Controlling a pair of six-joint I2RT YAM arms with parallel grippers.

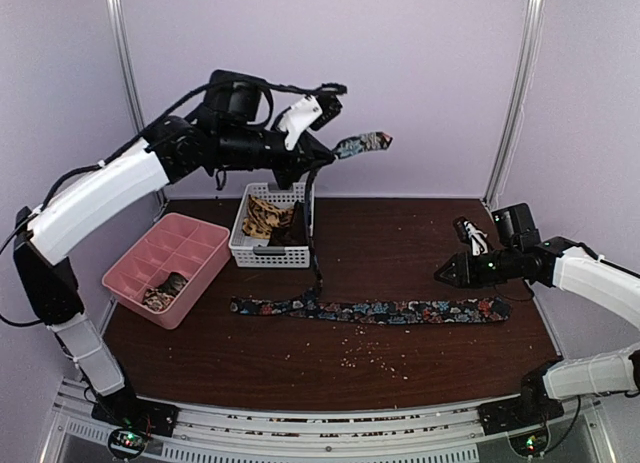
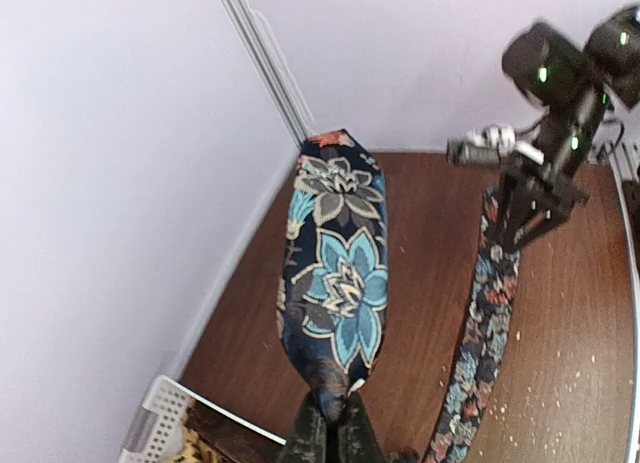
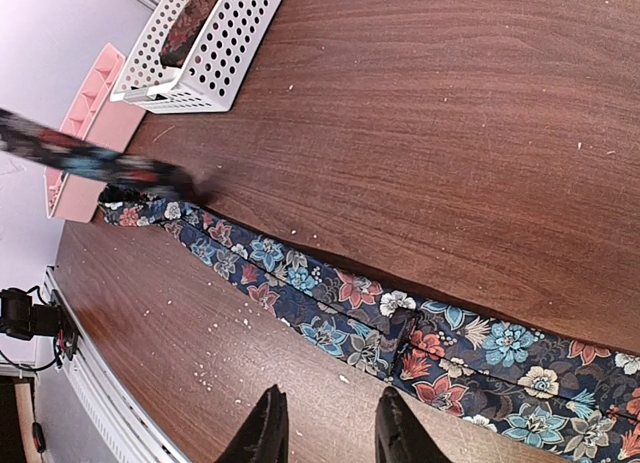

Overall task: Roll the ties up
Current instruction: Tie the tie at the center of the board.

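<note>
The floral tie (image 1: 400, 310) lies in a long strip across the table's middle. One part rises from the table to my left gripper (image 1: 333, 151), which is raised high and shut on it; the pointed end (image 2: 340, 273) sticks out past the fingers in the left wrist view. My right gripper (image 1: 447, 275) is open and hovers well above the tie's right part (image 3: 400, 328), touching nothing. A tan patterned tie (image 1: 264, 217) and a dark brown tie (image 1: 291, 234) lie in the white basket (image 1: 262, 259).
A pink tray (image 1: 190, 245) stands left of the basket, with a small brown patterned bundle (image 1: 165, 291) in a near compartment. Light crumbs (image 1: 370, 355) are scattered on the table in front of the tie. Purple walls close in the back and sides.
</note>
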